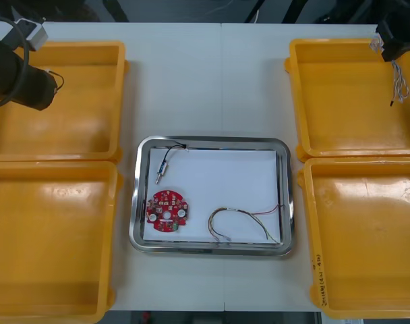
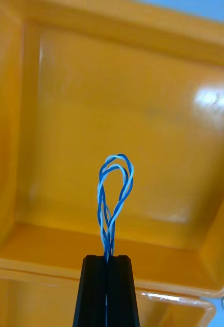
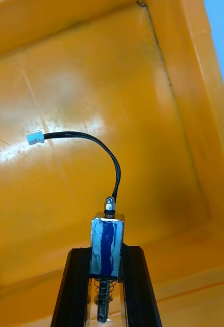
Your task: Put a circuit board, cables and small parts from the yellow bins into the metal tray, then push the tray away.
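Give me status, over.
Left gripper shut on small metal part, over far left bin. Right gripper shut on blue and white cable, over far right bin. Metal tray holds circuit board. Nothing blocking it.

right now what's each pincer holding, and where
Left pincer: small metal part, by its body. Right pincer: twisted blue and white cable, at the loop's base.

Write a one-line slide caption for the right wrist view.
Right claw shut on a looped twisted blue and white cable, held over a yellow bin.
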Motion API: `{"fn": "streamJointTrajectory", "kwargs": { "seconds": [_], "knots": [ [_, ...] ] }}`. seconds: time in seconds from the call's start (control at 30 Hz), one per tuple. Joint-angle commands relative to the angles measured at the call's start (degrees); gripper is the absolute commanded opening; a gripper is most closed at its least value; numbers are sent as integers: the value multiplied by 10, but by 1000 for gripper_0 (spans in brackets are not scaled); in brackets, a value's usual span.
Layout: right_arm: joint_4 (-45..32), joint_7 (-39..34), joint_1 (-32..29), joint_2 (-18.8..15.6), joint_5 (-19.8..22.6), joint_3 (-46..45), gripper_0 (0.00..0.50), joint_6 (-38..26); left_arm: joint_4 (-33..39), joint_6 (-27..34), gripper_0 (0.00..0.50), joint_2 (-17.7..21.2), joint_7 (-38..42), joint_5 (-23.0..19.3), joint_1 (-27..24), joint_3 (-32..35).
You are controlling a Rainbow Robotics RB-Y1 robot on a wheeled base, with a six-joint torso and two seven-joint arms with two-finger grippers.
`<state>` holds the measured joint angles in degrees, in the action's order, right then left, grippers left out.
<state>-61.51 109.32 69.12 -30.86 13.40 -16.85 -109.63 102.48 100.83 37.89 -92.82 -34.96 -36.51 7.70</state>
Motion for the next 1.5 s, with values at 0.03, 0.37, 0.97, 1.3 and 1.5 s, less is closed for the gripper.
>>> {"fn": "streamJointTrajectory", "kwargs": {
  "seconds": [0.03,0.37,0.97,1.3,1.5],
  "knots": [
    [-105,1,-38,-13,20,14,0,-4,70,47,0,-56,83,35,6,19],
    [-271,-1,-134,-13,92,73,0,-4,156,92,0,-110,104,55,6,-9],
    [-434,-1,-158,-13,215,263,0,-4,163,92,0,-118,120,29,6,-23],
    [-478,2,-158,-13,305,332,0,-4,160,92,0,-116,122,30,7,-19],
    [-511,6,-163,-12,341,382,0,-4,158,92,0,-115,123,31,7,-17]
  ]
}}
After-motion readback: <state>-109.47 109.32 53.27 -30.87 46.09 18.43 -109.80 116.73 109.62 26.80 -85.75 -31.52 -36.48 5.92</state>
